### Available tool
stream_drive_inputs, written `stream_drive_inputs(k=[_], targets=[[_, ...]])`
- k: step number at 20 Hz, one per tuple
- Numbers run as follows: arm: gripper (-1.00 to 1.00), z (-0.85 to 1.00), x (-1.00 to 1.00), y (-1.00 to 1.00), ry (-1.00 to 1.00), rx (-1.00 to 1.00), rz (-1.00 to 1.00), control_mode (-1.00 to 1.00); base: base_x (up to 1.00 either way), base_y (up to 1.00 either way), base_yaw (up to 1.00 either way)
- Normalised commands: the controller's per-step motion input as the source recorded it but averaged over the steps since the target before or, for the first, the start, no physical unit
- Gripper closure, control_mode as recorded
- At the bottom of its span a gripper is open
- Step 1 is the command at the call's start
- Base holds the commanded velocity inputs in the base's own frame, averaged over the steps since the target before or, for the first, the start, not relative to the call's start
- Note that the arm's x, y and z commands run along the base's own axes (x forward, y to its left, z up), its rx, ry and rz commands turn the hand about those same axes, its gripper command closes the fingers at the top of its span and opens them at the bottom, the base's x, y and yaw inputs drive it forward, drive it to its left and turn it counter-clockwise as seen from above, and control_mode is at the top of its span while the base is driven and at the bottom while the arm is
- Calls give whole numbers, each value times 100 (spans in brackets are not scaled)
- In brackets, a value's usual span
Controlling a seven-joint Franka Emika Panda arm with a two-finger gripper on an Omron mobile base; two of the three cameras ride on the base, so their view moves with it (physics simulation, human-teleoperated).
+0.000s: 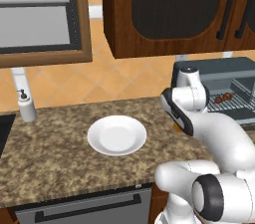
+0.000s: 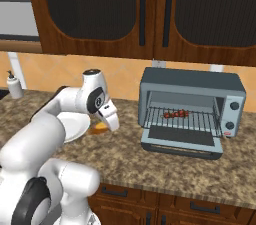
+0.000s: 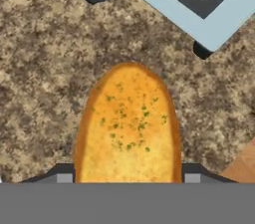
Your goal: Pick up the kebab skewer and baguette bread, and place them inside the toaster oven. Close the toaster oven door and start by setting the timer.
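My gripper [image 2: 103, 126] is shut on the baguette bread [image 3: 128, 123], a golden-orange loaf that sticks out forward between the fingertips [image 3: 63, 177]. From the right base view the baguette bread [image 2: 98, 128] hangs just above the counter beside the plate's right rim. The toaster oven [image 2: 192, 88] stands to the right with its door [image 2: 181, 142] dropped open. The kebab skewer [image 2: 175, 114] lies on the wire rack inside. In the left base view the skewer [image 1: 223, 97] shows in the toaster oven [image 1: 214, 71], and my arm hides the gripper. A corner of the door [image 3: 199, 9] is at the top of the hand view.
A white plate [image 1: 117, 135] sits bare on the speckled counter, left of the hand. A soap dispenser [image 1: 26, 106] stands at the back left by the sink edge. Dark wood cabinets [image 2: 150, 9] hang above the oven. Two knobs [image 2: 233, 106] are on the oven's right side.
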Motion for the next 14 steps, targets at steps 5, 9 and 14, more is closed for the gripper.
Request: stream_drive_inputs(k=[5,9,14], targets=[[100,35,-1,-82,0,0,-10,-100,0,0,0],[100,25,0,-79,0,0,-9,-100,0,0,0],[100,19,0,-77,0,0,-9,-100,0,0,0]])
